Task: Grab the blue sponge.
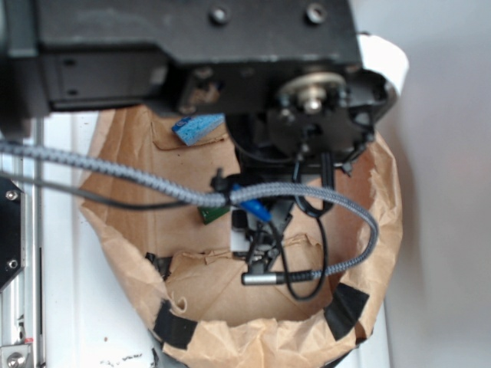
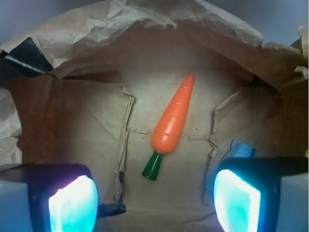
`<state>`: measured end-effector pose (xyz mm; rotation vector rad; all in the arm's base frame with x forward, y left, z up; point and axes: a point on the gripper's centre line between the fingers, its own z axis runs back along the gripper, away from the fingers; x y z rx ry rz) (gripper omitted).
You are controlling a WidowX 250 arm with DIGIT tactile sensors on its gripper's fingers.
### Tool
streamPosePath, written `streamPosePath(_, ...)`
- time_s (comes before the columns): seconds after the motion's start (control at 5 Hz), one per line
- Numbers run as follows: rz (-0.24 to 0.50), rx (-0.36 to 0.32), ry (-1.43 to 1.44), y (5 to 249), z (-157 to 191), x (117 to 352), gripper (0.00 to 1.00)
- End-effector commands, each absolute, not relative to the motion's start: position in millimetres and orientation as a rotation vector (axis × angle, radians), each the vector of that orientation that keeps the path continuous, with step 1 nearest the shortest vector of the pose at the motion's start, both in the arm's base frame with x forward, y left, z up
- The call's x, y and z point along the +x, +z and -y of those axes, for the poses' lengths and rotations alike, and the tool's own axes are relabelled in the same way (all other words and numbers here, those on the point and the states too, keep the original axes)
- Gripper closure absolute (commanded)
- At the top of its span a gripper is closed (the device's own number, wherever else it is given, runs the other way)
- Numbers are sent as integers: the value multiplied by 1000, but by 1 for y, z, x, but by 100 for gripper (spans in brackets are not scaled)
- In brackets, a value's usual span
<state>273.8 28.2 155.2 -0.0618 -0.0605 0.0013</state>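
The blue sponge lies on the brown paper at the far side of the bag-lined basin, just under the arm's black housing. In the wrist view only a corner of the blue sponge peeks out behind my right finger. My gripper is open, with bare paper between its glowing pads and nothing held. From outside, the gripper hangs inside the basin, mostly hidden by cables. The sponge sits off to one side of the jaws, not between them.
An orange toy carrot with a green stem lies ahead of the jaws; its stem shows under the cable. Crumpled paper walls with black tape ring the basin. A braided cable crosses the view.
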Motion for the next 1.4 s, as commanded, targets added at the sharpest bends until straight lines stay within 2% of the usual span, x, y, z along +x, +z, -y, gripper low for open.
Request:
streamPosePath(0.0, 58, 27, -56, 125, -59, 263, 0)
streamPosePath(0.2, 25, 104, -97, 91, -72, 258, 0)
streamPosePath(0.4, -33, 163, -86, 71, -81, 261, 0)
streamPosePath(0.6, -106, 223, -114, 45, -92, 309, 0)
streamPosePath(0.8, -118, 257, -133, 36, -95, 315, 0)
streamPosePath(1.0, -107, 241, -117, 37, -95, 326, 100)
streamPosePath(1.2, -90, 169, -131, 59, -87, 329, 100)
